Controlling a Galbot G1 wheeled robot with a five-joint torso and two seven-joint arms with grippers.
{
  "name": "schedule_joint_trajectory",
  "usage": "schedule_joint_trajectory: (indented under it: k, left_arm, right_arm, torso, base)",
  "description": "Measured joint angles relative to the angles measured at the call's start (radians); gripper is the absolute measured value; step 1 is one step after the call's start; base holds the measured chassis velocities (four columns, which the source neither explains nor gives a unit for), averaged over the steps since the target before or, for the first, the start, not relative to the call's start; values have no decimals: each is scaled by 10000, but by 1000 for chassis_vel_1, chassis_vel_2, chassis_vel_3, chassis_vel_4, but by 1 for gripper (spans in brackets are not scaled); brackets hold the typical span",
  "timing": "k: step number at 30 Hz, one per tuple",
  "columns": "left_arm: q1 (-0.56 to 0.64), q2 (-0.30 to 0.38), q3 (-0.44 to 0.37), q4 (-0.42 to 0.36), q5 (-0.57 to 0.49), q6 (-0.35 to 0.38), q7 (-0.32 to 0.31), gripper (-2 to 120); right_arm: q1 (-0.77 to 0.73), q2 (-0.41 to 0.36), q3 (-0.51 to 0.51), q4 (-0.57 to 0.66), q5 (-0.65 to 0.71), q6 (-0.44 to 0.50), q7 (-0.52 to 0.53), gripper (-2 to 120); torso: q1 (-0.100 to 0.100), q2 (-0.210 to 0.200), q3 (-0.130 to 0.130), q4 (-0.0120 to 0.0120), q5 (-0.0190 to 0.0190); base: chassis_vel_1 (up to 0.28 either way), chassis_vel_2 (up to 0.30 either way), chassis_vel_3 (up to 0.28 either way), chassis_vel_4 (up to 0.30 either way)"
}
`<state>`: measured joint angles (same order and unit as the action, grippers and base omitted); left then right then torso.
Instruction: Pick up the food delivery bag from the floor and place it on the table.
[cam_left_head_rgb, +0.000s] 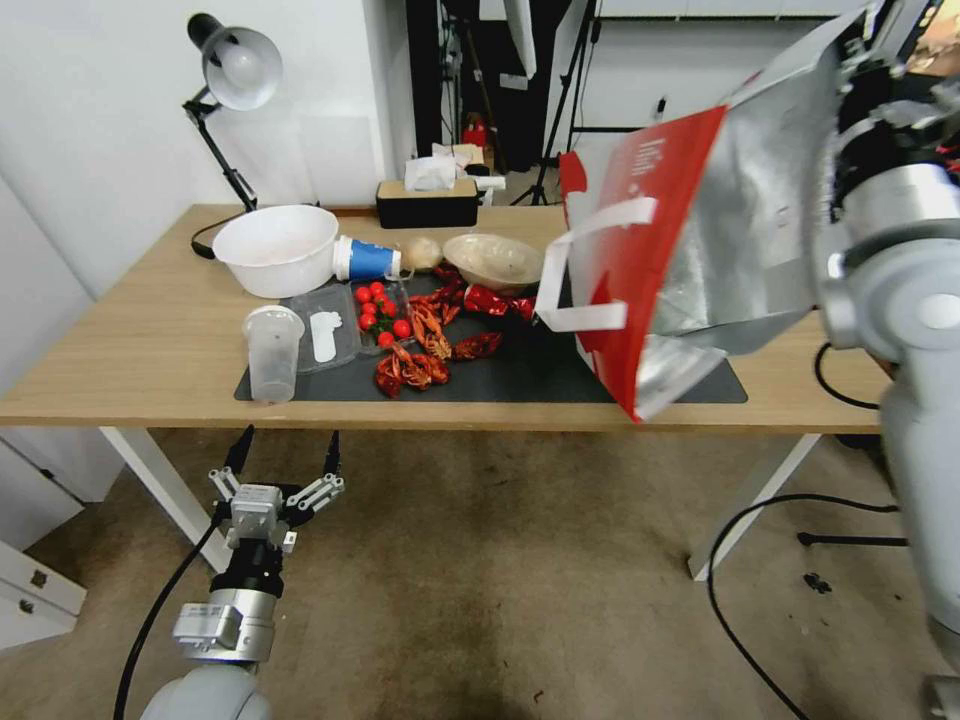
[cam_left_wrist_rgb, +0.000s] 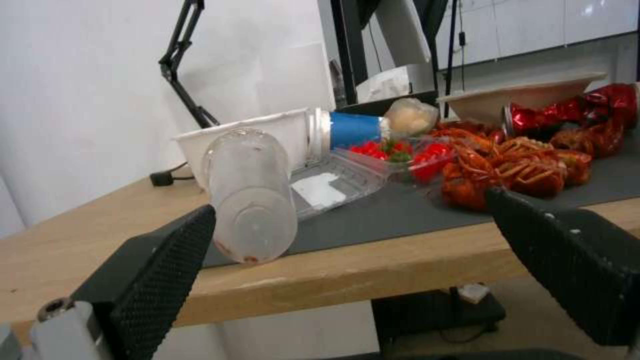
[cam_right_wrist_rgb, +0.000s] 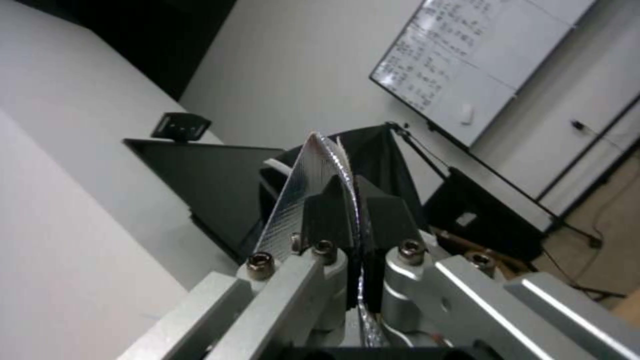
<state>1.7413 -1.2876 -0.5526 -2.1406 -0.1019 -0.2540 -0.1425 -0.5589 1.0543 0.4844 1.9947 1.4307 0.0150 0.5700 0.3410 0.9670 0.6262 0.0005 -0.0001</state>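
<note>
Bag up over the desk's right end

I'm holding the food delivery bag (cam_left_head_rgb: 690, 250) tilted above the desk (cam_left_head_rgb: 150, 340), my right tool (cam_right_wrist_rgb: 358, 220) clenching its foil rim; my left tool (cam_left_head_rgb: 285, 455) is hanging released below the near edge.

The wide light-wood table (cam_left_head_rgb: 150, 340) spans the middle of the head view, with the dark grey mat (cam_left_head_rgb: 520, 385) on its centre. On the mat's left end lies the clear plastic cup (cam_left_head_rgb: 272, 352); the big white bowl (cam_left_head_rgb: 277, 248) sits behind it. Red crayfish (cam_left_head_rgb: 425, 345) lie mid-mat. At upper right hangs the boxy red-and-silver food delivery bag (cam_left_head_rgb: 660, 270), over the mat's right end. The left gripper (cam_left_head_rgb: 285, 455) sits at lower left, below the table's front edge, above the grey-brown carpet floor (cam_left_head_rgb: 520, 580).
</note>
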Motion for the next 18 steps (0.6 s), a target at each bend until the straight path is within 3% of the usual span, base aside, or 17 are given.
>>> schedule_joint_trajectory:
  k: [9, 18]
  left_arm:
    - [-83, -7, -4, 170, -11, -10, -12, 100]
    - [-163, 45, 43, 273, -51, -10, -16, 100]
  right_arm:
    - [257, 477, -218, -792, -528, -198, 385, 0]
    - [215, 196, -177, -1329, -815, -650, 506, 0]
  torso:
    - [-1, 0, 0, 0, 2]
    - [-1, 0, 0, -1, 3]
  base:
    - [0, 0, 0, 0]
    - [0, 0, 0, 0]
